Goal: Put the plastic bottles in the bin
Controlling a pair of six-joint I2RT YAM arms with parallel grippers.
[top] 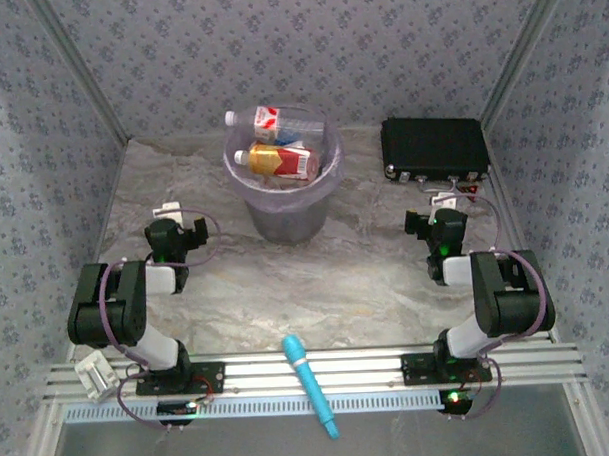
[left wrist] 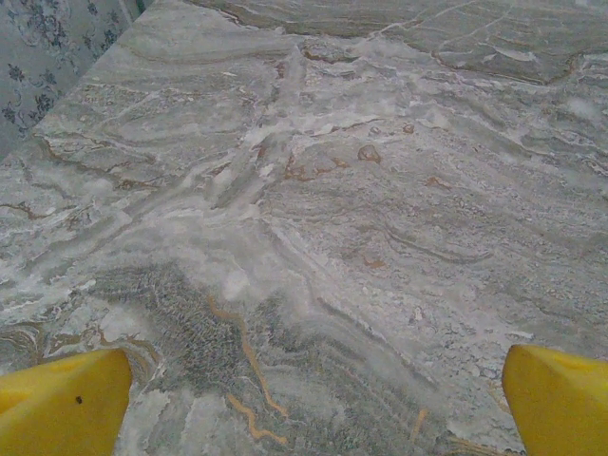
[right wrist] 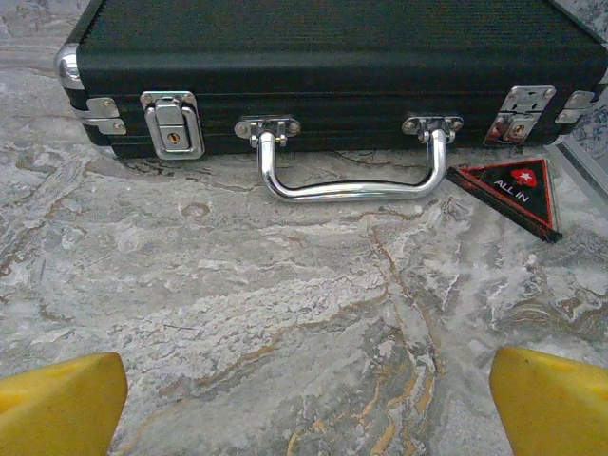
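1. Resting inside the bin [top: 284,214], midway along the far side of the table [top: 366,276], plastic bottles [top: 276,161] pile to its rim.
2. Left gripper [left wrist: 313,394]: jaws spread wide, empty, over bare marble.
3. Right gripper [right wrist: 309,394]: jaws spread, empty, facing a black case [right wrist: 332,57].

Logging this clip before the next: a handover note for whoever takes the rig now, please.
Left gripper: open, empty, over bare marble table.
Right gripper: open, empty, facing the black case.
Plastic bottles: all I can see are in the bin, heaped to its rim; the top red-and-white bottle pokes over the far-left rim.
Done: apparently everything loaded.
Left: likely nothing; check behind the bin, hidden from the top camera.
Teal stick-shaped tool on the near rail is no bottle; leave it.
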